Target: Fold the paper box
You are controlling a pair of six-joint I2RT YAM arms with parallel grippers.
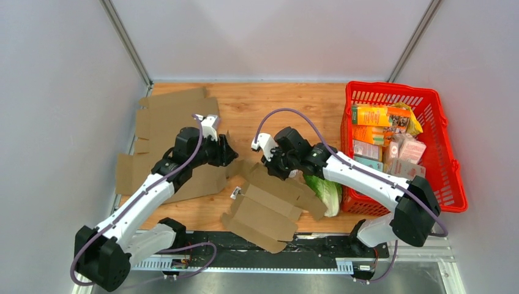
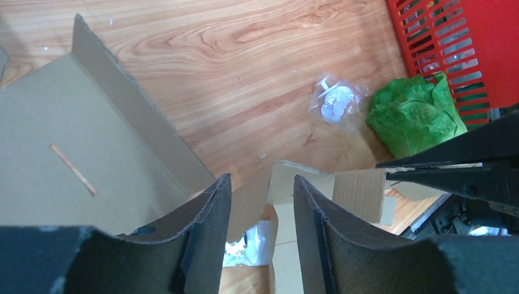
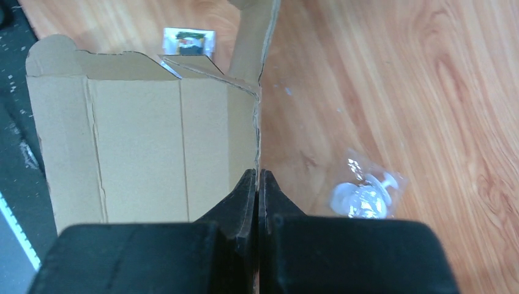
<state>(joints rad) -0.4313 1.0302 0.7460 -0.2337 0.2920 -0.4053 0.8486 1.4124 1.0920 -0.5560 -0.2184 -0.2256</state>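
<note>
The paper box [image 1: 269, 208] is a brown cardboard blank, partly raised, lying at the near middle of the table. My right gripper [image 1: 275, 168] is shut on the thin upper edge of one of its walls; in the right wrist view the fingers [image 3: 257, 174] pinch that edge, with the box panel [image 3: 141, 153] spreading to the left. My left gripper [image 1: 229, 153] is open. In the left wrist view its fingers [image 2: 262, 180] straddle a raised flap of the box [image 2: 251, 208], with a gap on both sides. The right gripper's black fingers [image 2: 453, 168] show at the right.
A red basket [image 1: 450, 159] full of packaged groceries stands at the right. Green lettuce [image 1: 324, 190] lies between it and the box. More flat cardboard [image 1: 171, 122] covers the left of the table. A small clear bag of white parts [image 2: 335, 104] lies on the wood.
</note>
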